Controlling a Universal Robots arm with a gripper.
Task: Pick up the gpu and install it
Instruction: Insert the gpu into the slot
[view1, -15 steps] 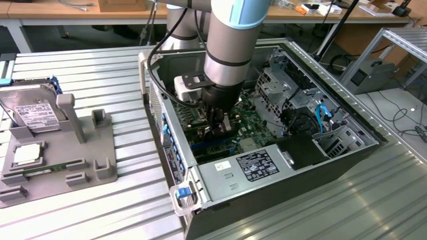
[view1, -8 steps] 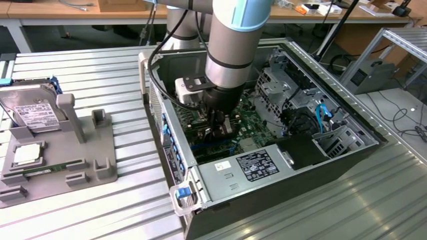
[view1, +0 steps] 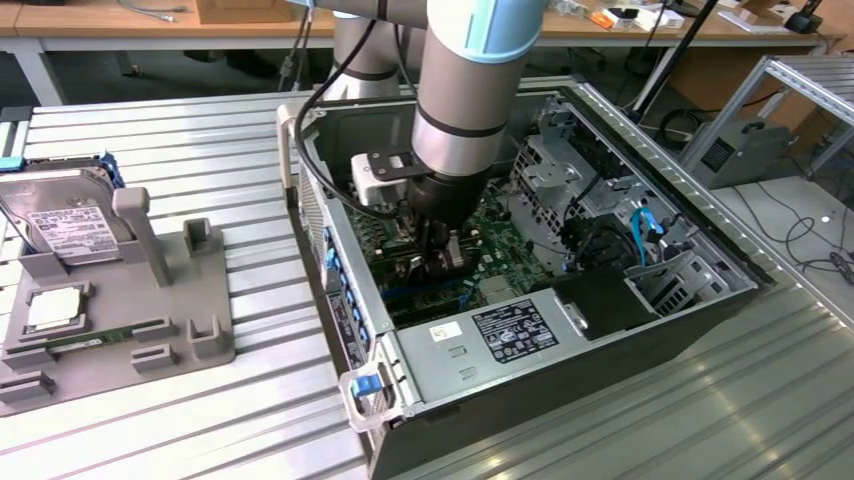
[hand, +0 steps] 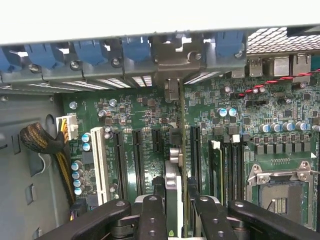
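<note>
Right now I'm holding the gripper inside the computer case, its fingers clamping the gpu, which is standing edge-on over the motherboard slots.

The case lies on its side on the table, open side up, toward the exterior view's right. A fixture sits on the table near its edge at the exterior view's left, beside the case but apart from it. A hard drive leans in the fixture's far end, and a chip lies nearer. The arm reaches into the case's middle. The power supply fills the case's near end. The gpu stands on edge over the motherboard, among the slots and between the gripper's fingers. Its bracket end meets the case's back wall. A socket lies to one side of the gpu and a cable bundle to the other.
</note>
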